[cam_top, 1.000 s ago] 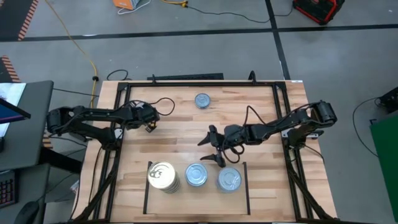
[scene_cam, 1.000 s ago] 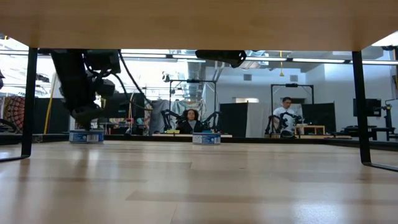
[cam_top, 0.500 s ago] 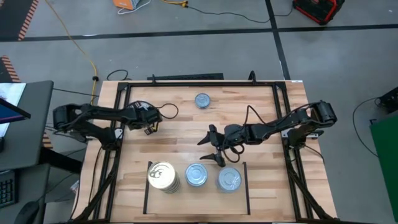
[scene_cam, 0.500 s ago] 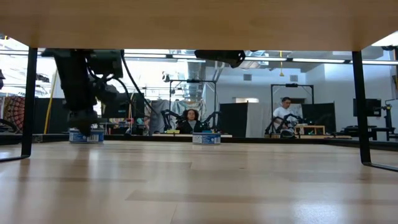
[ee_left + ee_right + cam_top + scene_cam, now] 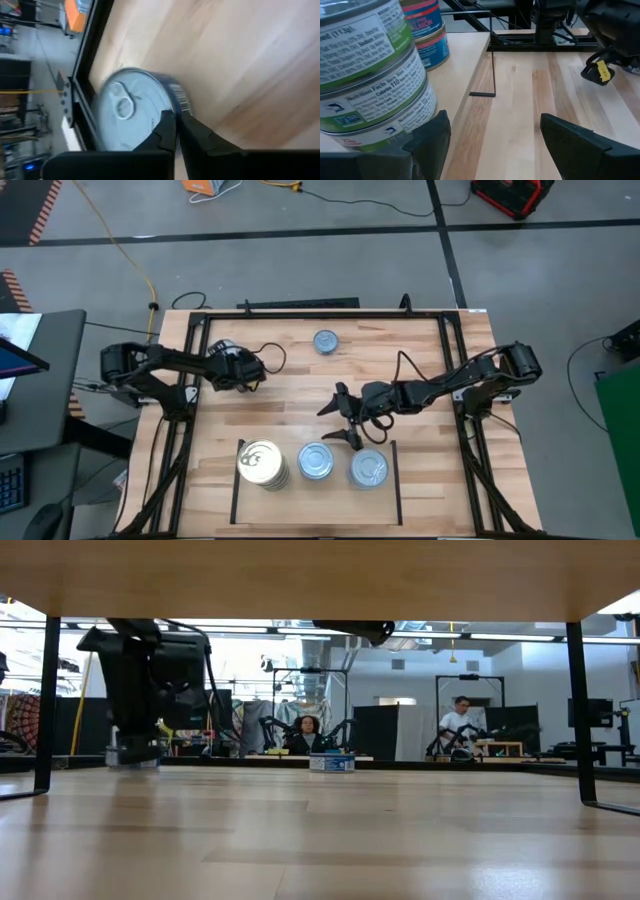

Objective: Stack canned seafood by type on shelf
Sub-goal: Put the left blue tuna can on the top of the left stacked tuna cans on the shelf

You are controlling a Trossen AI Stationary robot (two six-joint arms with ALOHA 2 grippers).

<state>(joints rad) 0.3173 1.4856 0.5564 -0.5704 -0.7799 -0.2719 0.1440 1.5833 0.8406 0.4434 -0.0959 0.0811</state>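
A silver-topped, blue-sided tin is tipped up on its edge on the table near the frame's far left corner. It is largely hidden under my left gripper, which is shut with its tips at the tin's edge. My right gripper hangs open over the table's middle, beside the shelf. The shelf holds a gold-topped stack and two silver-topped stacks. In the right wrist view the open fingers stand apart from the nearest green-labelled stack. My left gripper's shut fingertips meet the tin's top rim on the side away from the frame rail, slanting down from above. The tin sits tilted on the wood, its pull tab clear of the fingers. In the low view the gripper covers the tin.
A single silver-topped tin sits near the far edge. A black metal frame runs round the table, with uprights at both sides. Bare wood lies between the two grippers. People sit in the room beyond the table.
My left gripper has sunk onto the tin by the far left corner, rolling a little as it came down. It now hides most of the tin in the low view. The tin has tipped up from lying flat.
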